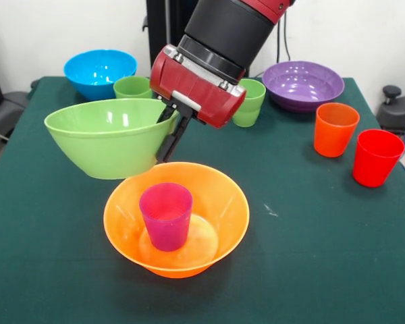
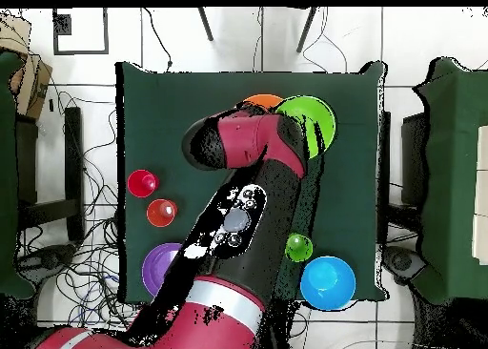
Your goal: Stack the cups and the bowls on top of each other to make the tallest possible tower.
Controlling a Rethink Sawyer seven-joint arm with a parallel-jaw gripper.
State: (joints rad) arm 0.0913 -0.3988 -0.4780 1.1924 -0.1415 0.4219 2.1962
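Note:
My gripper is shut on the right rim of the lime green bowl, one finger inside and one outside. It holds the bowl tilted in the air, just up and left of the orange bowl. The orange bowl stands on the table with the purple cup upright inside it. In the overhead view the green bowl lies next to the orange bowl, which the arm mostly hides, along with the gripper.
At the far side stand a blue bowl, a green cup, a second green cup and the purple bowl. The orange cup and the red cup stand at the right. Only one blue bowl shows.

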